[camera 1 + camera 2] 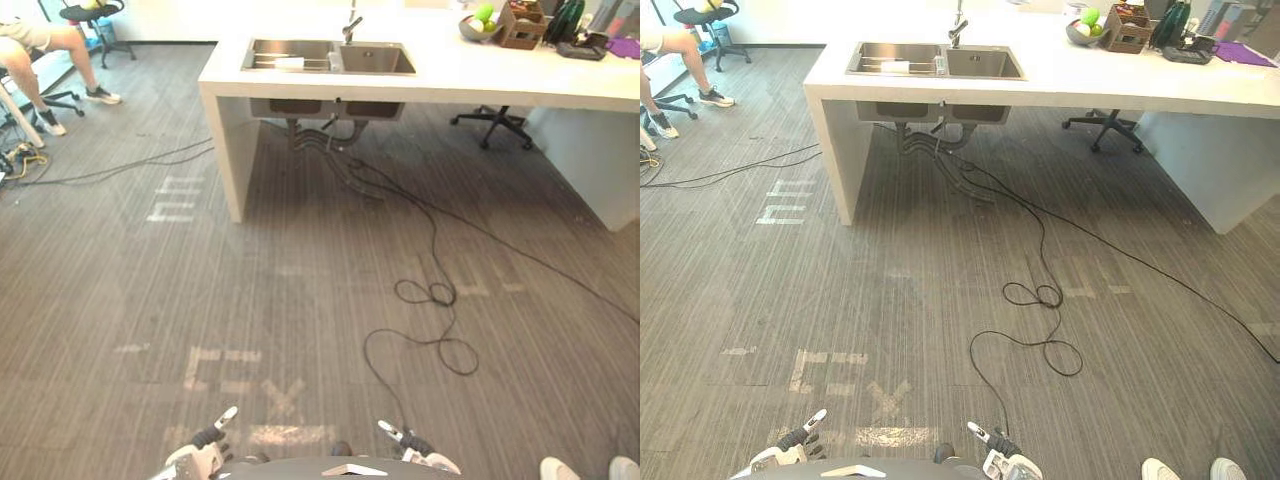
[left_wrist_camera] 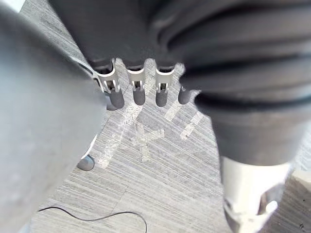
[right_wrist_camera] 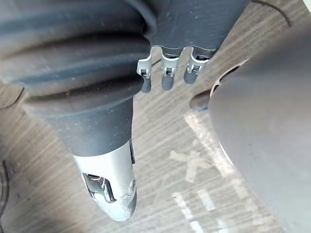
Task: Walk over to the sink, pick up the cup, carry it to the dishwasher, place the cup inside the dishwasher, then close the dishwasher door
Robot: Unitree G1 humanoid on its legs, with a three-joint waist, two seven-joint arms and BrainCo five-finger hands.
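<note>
Probably the cup (image 1: pixel 290 62), pale in the left basin of the sink (image 1: pixel 375 60), too small to confirm. Well short of the sink, left hand (image 1: pixel 205 452) and right hand (image 1: pixel 418 447) hanging loose-fingered, empty. Walking step in hand; next, cross the floor (image 1: pixel 300 300) to the sink.

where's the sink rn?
In the eye views the sink is far ahead across the floor, set into the white counter near its left end, faucet behind it, fruit bowl further right.
</note>
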